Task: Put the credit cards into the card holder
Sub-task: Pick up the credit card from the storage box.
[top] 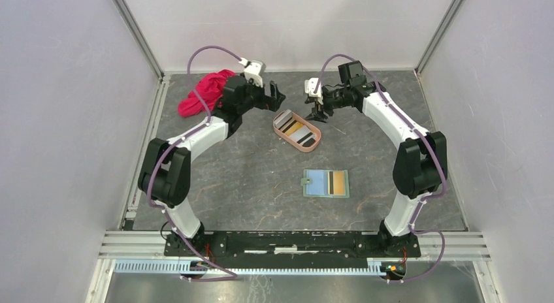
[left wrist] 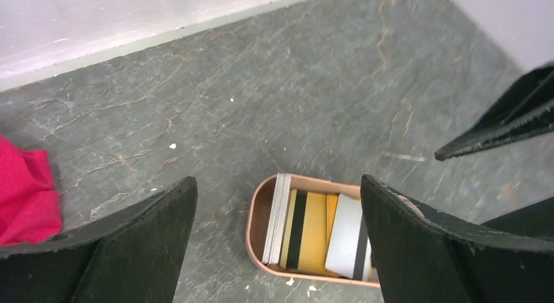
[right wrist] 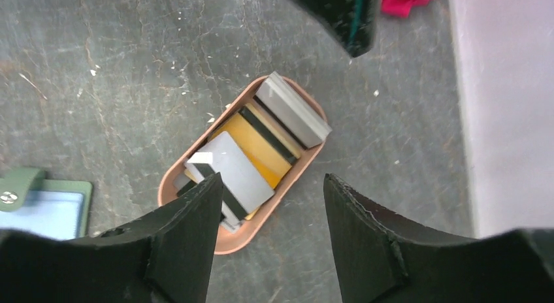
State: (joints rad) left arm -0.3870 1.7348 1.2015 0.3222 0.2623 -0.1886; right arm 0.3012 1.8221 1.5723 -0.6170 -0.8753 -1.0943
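Credit cards (right wrist: 251, 156) mostly in tan tray (right wrist: 232, 245) toward the surface's far edge, one apparently already in open card holder (top: 326, 183) mid-surface; left tool (top: 274, 93) wide open, right tool (top: 318, 111) part-open over tray, both empty.

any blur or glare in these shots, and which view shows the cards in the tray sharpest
Top external: even soft light, no glare, only faint shadows under the arms; the credit cards look tiny. Left wrist: the left gripper is dark with little detail, cards crisp. Right wrist: clearest card view in the tray, the right gripper dark at the bottom edge, no glare.
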